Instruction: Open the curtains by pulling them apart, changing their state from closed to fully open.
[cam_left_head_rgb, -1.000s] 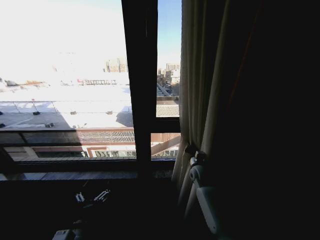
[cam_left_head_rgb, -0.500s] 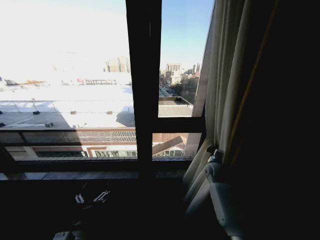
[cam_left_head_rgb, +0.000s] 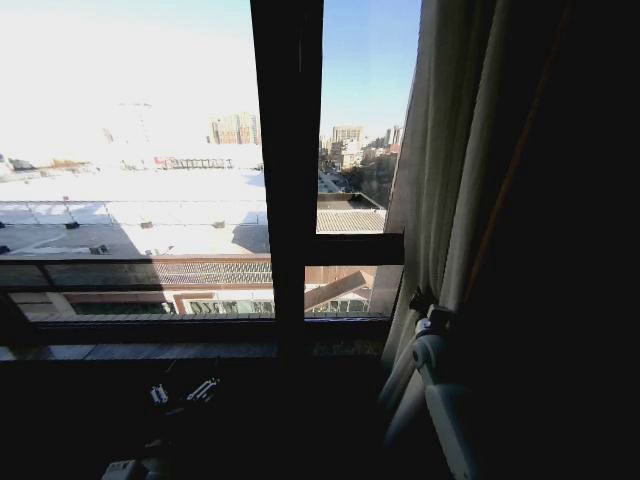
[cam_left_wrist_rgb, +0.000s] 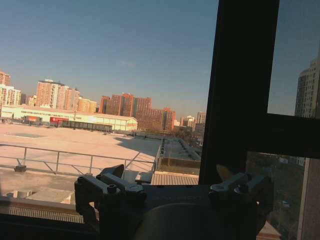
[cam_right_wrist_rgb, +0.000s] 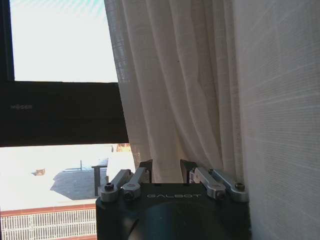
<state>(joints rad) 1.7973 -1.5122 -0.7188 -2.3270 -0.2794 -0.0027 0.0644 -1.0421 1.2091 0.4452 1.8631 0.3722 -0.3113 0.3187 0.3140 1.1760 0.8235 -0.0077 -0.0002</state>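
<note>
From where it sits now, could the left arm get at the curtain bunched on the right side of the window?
Probably not without a long reach. The left gripper sits low below the sill, open, facing bare glass, while the curtain hangs past the dark window frame bar. The right gripper is already against its folds.

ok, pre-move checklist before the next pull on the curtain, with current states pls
1. Right gripper at the curtain, fabric between its fingers: ok.
2. Fingers actually clamped on the fabric: not ok; a gap shows beside the fold.
3. Left gripper clear of fabric, low by the window frame, open and empty: ok.
4. Curtain fully open: not ok; the panel covers the right part of the window in the head view.
5. Left-side glass uncovered: ok.
6. Fabric snagged on the right arm: cannot tell, too dark.
</note>
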